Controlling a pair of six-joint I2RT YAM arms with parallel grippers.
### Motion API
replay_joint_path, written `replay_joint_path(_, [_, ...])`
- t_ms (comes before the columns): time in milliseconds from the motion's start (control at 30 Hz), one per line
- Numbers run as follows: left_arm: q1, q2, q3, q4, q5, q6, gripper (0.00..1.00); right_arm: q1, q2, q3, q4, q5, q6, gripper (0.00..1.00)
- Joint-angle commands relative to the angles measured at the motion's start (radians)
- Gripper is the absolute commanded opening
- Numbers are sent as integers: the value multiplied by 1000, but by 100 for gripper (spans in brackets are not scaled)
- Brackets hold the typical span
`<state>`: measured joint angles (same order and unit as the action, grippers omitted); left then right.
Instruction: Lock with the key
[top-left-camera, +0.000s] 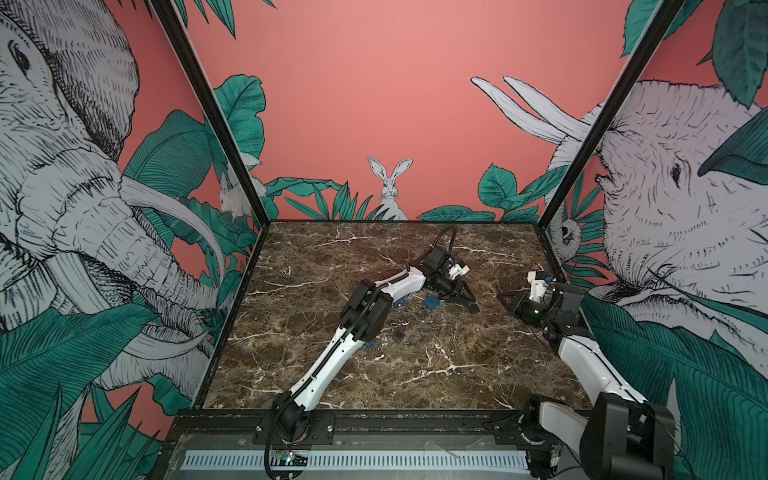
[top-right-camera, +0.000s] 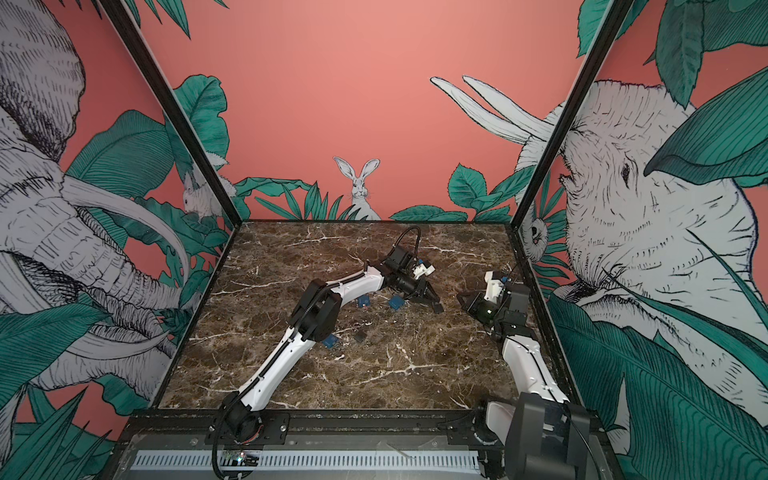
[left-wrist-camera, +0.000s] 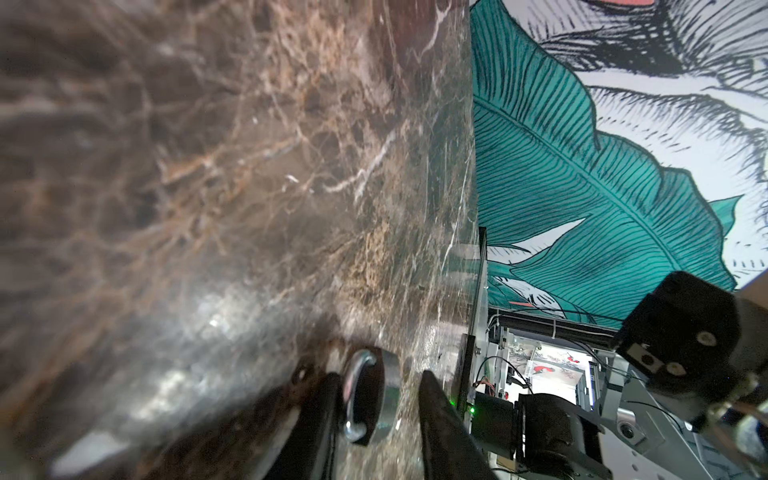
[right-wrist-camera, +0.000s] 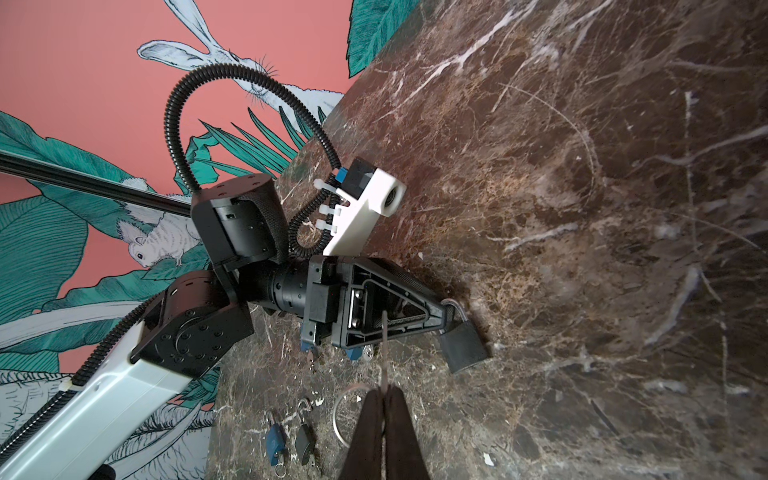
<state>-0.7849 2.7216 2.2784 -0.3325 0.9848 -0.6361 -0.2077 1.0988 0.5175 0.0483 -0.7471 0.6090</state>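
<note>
Marble (right-wrist-camera: 582, 208): dark padlock (right-wrist-camera: 463, 347), silver shackle (right-wrist-camera: 460, 316), inside half-open left gripper (left-wrist-camera: 376, 374); right gripper (right-wrist-camera: 384, 390) pinches key (right-wrist-camera: 384, 345).

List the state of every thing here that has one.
Large black padlock: on the table; latched or not, unclear.
Left gripper: open, that padlock between its jaws.
Key: held, not in any lock.
Right gripper: shut on the key.
Blue padlock: loose on the table.

Quick tally now: three blue padlocks (top-left-camera: 432, 302), two black padlocks (top-left-camera: 473, 307), one key (right-wrist-camera: 385, 353) and one key ring (right-wrist-camera: 335, 415).
</note>
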Motion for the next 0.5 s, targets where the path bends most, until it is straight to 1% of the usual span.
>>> replay_joint_path(0, [2, -72, 3, 10, -27, 1, 38, 1, 5, -1, 41, 16, -15, 0])
replay_joint_path(67, [7, -77, 2, 10, -40, 1, 38, 10, 7, -2, 35, 29, -25, 0])
replay_joint_path(233, [24, -150, -20, 11, -73, 7, 38, 65, 41, 0, 0, 105, -71, 0])
replay_joint_path(467, [46, -253, -74, 11, -115, 35, 38, 125, 143, 18, 14, 207, -112, 0])
